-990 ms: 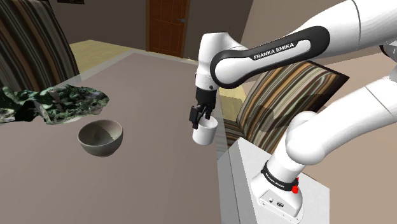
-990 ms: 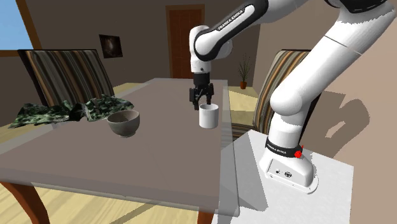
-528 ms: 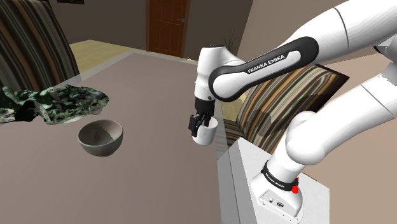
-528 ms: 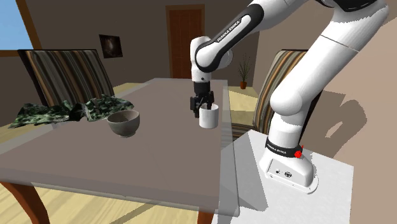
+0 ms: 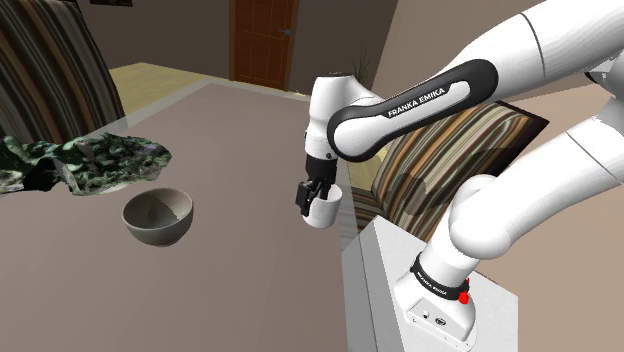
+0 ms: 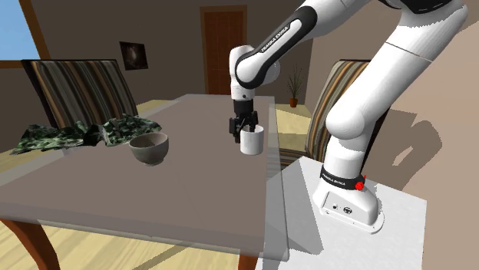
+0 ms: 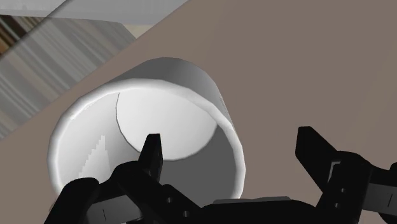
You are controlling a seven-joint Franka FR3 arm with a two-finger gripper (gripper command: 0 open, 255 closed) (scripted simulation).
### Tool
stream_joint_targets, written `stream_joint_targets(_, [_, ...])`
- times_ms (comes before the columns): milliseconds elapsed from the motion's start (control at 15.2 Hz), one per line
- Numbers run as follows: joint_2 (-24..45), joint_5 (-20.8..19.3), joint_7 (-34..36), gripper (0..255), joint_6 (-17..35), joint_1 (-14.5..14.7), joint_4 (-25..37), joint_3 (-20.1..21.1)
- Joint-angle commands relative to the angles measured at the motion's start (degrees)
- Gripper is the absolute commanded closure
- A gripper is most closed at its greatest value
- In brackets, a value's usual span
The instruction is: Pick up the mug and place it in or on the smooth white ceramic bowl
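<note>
Brown and bare on this side, the table (image 5: 240, 140) carries the white mug (image 5: 323, 210) upright, close to its edge beside the stand (image 5: 400, 265). Over it the gripper (image 7: 229, 137) stands wide open with nothing in its hold: one finger dips inside the mug and the other hangs outside, the wall between them touching neither, as far as the wrist view shows. The step in hand looks to be the grasp, so the fingers should close squarely on that wall, deep enough to bite firmly, before any lift. Well apart, toward the table's middle, sits the grey-white bowl (image 5: 157, 217), and beyond it a crumpled green patterned cloth (image 5: 95, 160).
</note>
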Motion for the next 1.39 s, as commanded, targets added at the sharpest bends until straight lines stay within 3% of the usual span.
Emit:
stream_joint_targets(0, [0.00,0.00,0.00,255,0.00,0.00,0.00,0.00])
stream_joint_targets(594, [0.01,0.00,0.01,255,0.01,0.00,0.00,0.01])
stream_joint_targets(1320, [-5.43,-0.31,-0.32,255,-10.41,0.14,5.02,-1.42])
